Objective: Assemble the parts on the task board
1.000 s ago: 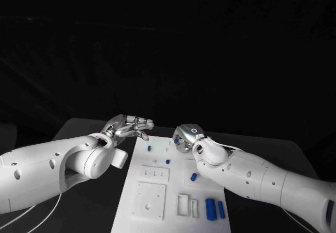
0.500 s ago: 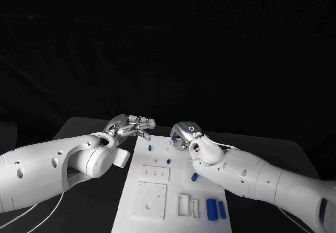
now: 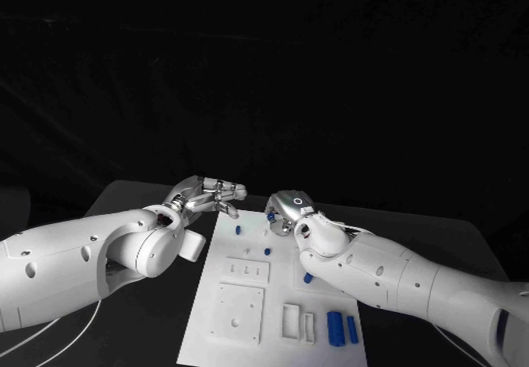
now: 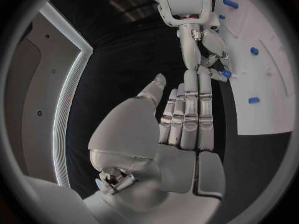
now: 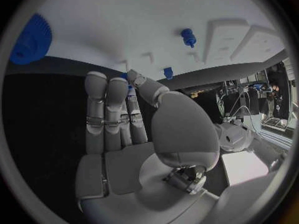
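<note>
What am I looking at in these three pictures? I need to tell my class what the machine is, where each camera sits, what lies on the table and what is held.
This is a robot with two white arms, each ending in a silver many-fingered robot hand. The square picture looks down from a camera on its head. The two round ones come from cameras at each wrist, behind that arm's own hand. On the black table lies a flat white task board carrying small blue parts, such as a blue cylinder at its near end and a blue toothed gear. The left robot hand is near the board's far end, fingers straight, holding nothing. The right robot hand appears to pinch a small blue part at its fingertips.
</note>
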Motion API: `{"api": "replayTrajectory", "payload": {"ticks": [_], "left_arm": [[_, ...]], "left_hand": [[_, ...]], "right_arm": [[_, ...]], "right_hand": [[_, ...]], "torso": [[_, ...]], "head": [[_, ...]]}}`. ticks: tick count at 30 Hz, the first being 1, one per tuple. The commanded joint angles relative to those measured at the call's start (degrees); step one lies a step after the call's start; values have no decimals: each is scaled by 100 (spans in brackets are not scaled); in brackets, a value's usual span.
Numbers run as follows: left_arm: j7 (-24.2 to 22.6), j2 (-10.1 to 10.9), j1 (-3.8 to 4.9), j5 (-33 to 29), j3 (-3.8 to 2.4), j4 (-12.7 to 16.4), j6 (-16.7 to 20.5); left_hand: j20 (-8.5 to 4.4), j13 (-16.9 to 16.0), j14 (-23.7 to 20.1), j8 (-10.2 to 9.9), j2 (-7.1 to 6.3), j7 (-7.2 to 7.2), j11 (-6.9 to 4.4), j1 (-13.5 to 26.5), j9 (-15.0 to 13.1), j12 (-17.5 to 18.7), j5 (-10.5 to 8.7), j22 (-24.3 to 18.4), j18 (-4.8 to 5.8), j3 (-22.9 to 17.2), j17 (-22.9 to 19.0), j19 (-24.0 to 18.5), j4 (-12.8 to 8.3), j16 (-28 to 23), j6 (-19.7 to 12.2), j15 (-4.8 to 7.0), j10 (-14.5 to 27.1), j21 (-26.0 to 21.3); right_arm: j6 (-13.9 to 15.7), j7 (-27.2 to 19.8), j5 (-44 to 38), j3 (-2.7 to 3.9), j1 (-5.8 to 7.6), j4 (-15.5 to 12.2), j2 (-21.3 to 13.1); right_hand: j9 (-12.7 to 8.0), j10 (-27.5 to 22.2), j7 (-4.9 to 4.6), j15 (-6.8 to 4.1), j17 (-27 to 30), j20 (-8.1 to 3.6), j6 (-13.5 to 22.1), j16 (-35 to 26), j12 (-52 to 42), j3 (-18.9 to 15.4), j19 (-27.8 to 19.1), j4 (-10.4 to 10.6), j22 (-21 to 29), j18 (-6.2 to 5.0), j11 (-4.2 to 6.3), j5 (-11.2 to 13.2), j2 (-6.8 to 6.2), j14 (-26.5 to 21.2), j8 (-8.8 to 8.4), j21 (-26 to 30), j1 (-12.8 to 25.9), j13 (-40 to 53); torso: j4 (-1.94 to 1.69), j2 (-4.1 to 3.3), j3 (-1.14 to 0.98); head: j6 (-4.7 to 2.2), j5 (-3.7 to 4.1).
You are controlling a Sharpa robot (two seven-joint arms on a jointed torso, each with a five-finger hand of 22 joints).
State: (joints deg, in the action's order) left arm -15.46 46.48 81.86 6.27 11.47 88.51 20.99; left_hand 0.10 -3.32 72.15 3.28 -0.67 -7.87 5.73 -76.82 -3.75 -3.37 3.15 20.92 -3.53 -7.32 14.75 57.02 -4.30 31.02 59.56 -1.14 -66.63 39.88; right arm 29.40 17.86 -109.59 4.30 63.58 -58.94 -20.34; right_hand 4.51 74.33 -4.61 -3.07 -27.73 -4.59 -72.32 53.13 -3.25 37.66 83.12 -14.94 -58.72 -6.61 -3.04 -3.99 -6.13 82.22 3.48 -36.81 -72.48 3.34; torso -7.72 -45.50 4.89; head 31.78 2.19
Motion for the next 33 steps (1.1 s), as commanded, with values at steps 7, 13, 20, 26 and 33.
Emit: {"api": "replayTrajectory", "payload": {"ticks": [7, 13, 20, 26, 33], "left_arm": [[-25, -19, 30, 41, -8, 3, -80], [-21, -28, 33, 42, -8, 0, -81], [-12, -29, 37, 42, -8, -3, -72], [-6, -48, 41, 43, -9, -13, -75], [0, -42, 51, 44, -9, -17, -76]], "left_hand": [[14, -9, 7, 31, 13, 6, -4, 38, -5, -4, 38, -55, -110, 51, -7, -22, -22, -23, -31, -12, 58, 4], [14, -9, 7, 31, 13, 6, -4, 38, -5, -4, 38, -55, -110, 51, -7, -22, -22, -23, -31, -12, 58, 4], [15, -10, 5, 31, 13, 3, -3, 42, -5, -5, 37, -67, -110, 55, -8, -23, -19, -24, -35, -13, 60, 10], [15, -10, 5, 31, 13, 3, -3, 42, -5, -5, 37, -67, -110, 55, -8, -23, -19, -24, -35, -13, 60, 10], [15, -10, 5, 31, 13, 3, -3, 42, -5, -5, 37, -67, -110, 55, -8, -23, -19, -24, -35, -13, 60, 10]], "right_arm": [[-12, -78, -48, 2, -1, -2, 23], [-32, -85, -43, 2, -4, 27, 44], [-62, -105, -30, 1, -20, -1, 51], [-125, -114, -26, 1, -29, -23, 62], [-186, -106, -27, 1, -38, 3, 43]], "right_hand": [[10, 157, -9, -21, 7, 2, -30, 6, -9, 30, 24, -15, -9, -48, 104, -27, 18, 5, 18, 23, -22, 13], [11, 155, -10, -20, 8, 2, -28, 8, -9, 32, 46, -17, -98, -45, 103, -37, 21, 4, 18, 87, -12, 13], [12, 154, -10, -20, 9, 2, -26, 8, -9, 33, 54, -19, -134, -46, 102, -49, 19, 3, 18, 124, -8, 12], [13, 152, -10, -21, 11, 2, -28, 8, -9, 22, 63, -14, -171, -44, 103, -77, 20, 6, 20, 152, -1, 12], [13, 151, -11, -20, 11, 2, -24, 7, -9, 19, 64, -16, -175, -45, 102, -88, 19, 3, 19, 171, 0, 12]], "torso": [[-8, -26, 8], [-18, -35, 15], [-7, -46, 17], [-13, -42, 24], [-1, -48, 25]], "head": [[3, 11], [0, 21], [-13, 4], [-5, 6], [1, 4]]}}
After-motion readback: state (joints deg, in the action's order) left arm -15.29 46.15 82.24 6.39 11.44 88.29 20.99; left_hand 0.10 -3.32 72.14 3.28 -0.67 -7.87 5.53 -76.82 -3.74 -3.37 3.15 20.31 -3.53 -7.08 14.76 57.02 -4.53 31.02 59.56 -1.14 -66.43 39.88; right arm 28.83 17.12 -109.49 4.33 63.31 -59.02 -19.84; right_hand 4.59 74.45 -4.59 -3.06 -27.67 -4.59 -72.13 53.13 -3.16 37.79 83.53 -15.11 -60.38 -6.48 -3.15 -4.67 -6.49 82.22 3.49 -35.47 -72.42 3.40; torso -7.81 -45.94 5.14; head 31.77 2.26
